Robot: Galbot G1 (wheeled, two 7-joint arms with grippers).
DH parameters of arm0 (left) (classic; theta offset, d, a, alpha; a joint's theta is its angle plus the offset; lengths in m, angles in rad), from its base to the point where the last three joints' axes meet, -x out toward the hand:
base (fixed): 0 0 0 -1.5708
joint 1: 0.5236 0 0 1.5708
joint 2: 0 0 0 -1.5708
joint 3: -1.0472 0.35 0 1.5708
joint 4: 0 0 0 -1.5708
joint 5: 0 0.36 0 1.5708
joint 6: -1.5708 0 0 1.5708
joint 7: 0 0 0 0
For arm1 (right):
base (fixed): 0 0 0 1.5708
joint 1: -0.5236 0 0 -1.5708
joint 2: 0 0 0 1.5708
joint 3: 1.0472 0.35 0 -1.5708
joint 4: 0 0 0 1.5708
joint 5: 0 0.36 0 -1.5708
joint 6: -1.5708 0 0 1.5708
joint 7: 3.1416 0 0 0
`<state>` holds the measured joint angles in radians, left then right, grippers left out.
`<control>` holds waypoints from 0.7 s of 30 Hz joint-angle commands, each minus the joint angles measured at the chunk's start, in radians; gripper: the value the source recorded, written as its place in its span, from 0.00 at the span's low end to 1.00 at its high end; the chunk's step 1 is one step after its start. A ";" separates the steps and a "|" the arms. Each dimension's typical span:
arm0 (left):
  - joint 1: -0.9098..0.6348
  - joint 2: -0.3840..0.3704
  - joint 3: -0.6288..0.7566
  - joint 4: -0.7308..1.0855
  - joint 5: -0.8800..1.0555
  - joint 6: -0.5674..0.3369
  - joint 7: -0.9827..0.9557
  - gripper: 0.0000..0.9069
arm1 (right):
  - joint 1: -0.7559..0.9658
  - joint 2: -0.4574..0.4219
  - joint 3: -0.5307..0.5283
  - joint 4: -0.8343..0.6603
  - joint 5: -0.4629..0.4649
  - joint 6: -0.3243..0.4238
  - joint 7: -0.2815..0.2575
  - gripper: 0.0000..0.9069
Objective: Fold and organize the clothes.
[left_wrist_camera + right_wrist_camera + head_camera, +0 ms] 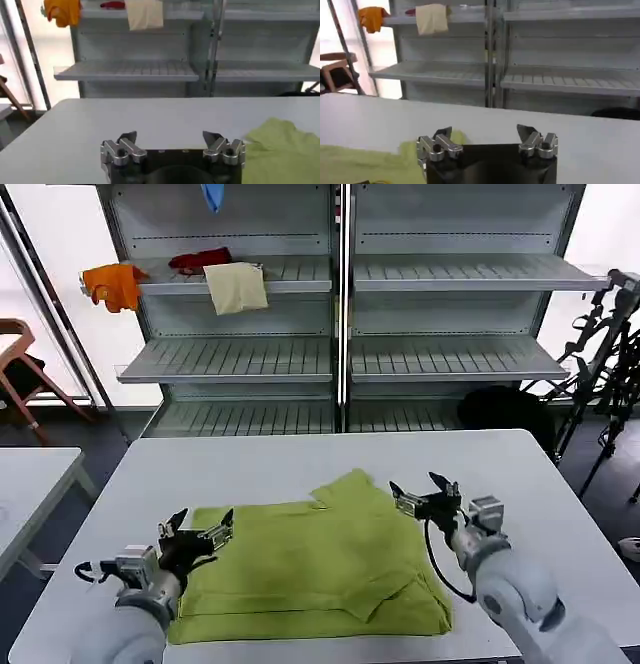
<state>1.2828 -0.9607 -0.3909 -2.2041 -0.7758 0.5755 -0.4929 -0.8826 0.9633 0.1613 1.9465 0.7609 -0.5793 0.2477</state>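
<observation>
While both grippers hover low over the white table, the lime-green T-shirt lies partly folded at lower centre of the head view, one sleeve sticking out at the upper right, likely ready for another fold. The left gripper sits at the shirt's left edge, the right gripper at its upper right corner; both have fingers spread wide and hold nothing, probably set to pinch the edges. No printed graphic shows; the shirt's near hem is fully visible between the arms.
</observation>
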 commanded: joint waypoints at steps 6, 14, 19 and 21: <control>-0.158 0.000 0.008 0.245 -0.052 0.005 0.048 1.00 | 0.236 0.136 -0.198 -0.336 -0.058 -0.003 -0.068 1.00; -0.172 -0.009 0.000 0.310 -0.068 0.005 0.066 1.00 | 0.251 0.155 -0.215 -0.370 -0.070 -0.003 -0.069 1.00; -0.164 -0.009 -0.001 0.320 -0.063 0.005 0.069 1.00 | 0.253 0.159 -0.215 -0.368 -0.074 -0.003 -0.072 1.00; -0.165 -0.014 -0.002 0.328 -0.066 0.004 0.069 1.00 | 0.253 0.160 -0.216 -0.370 -0.075 -0.003 -0.073 1.00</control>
<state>1.1402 -0.9749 -0.3918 -1.9322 -0.8298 0.5798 -0.4306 -0.6648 1.1005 -0.0243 1.6339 0.6962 -0.5820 0.1846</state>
